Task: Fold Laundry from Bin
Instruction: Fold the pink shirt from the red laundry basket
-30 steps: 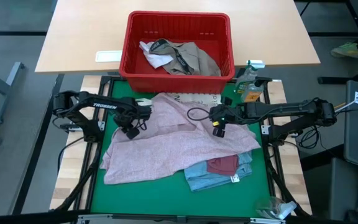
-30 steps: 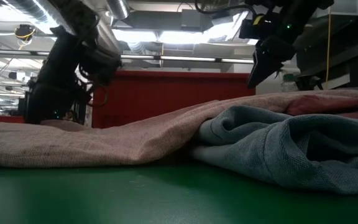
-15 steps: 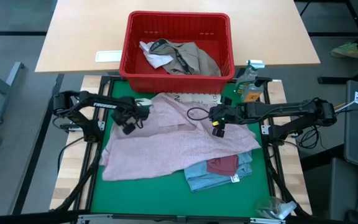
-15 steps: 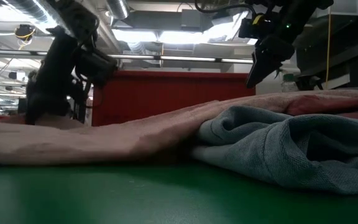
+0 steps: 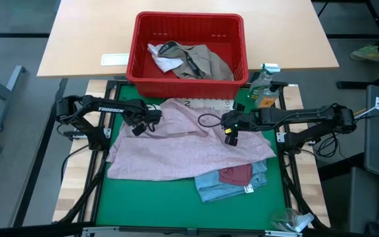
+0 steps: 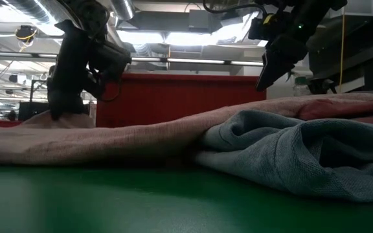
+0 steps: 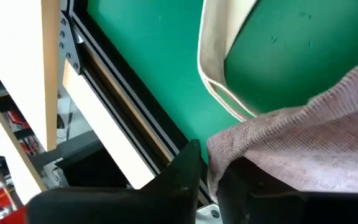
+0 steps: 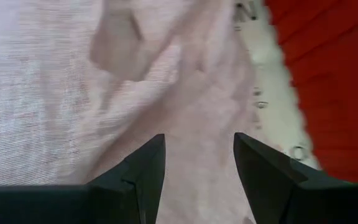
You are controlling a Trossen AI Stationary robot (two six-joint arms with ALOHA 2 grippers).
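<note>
A pale pink garment (image 5: pixel 183 150) lies spread over the green mat (image 5: pixel 150 204). Its right part covers a light blue piece (image 5: pixel 232 187) with a maroon piece (image 5: pixel 235 174) on top. My left gripper (image 5: pixel 139 126) is shut on the pink garment's left edge. My right gripper (image 5: pixel 229 136) hovers open just above the garment's middle right (image 8: pixel 166 74), touching nothing. The red bin (image 5: pixel 188 26) stands at the far edge, with khaki-grey (image 5: pixel 206 62) and white (image 5: pixel 160 58) laundry inside. My left gripper pinches the pink garment's left edge (image 7: pixel 221 146) between its two fingers, coming from above at a slant. One layer or several, I cannot tell. That edge (image 6: pixel 63 118) is raised a little off the mat, while the rest of the garment lies flat.
A white tote bag (image 5: pixel 209 104) lies under the pink garment's far edge, and its handle loop (image 7: pixel 213 74) rests on the mat. A bottle (image 5: pixel 263 89) stands right of the bin, another (image 5: pixel 288 220) at the near right corner. Black frame rails (image 5: pixel 104 164) border the mat.
My left gripper has taken hold of the pink garment's left edge, risen slightly and gone toward the far edge. The garment's left part has been drawn along, its near left corner sliding toward the far edge. The right part has stayed put.
</note>
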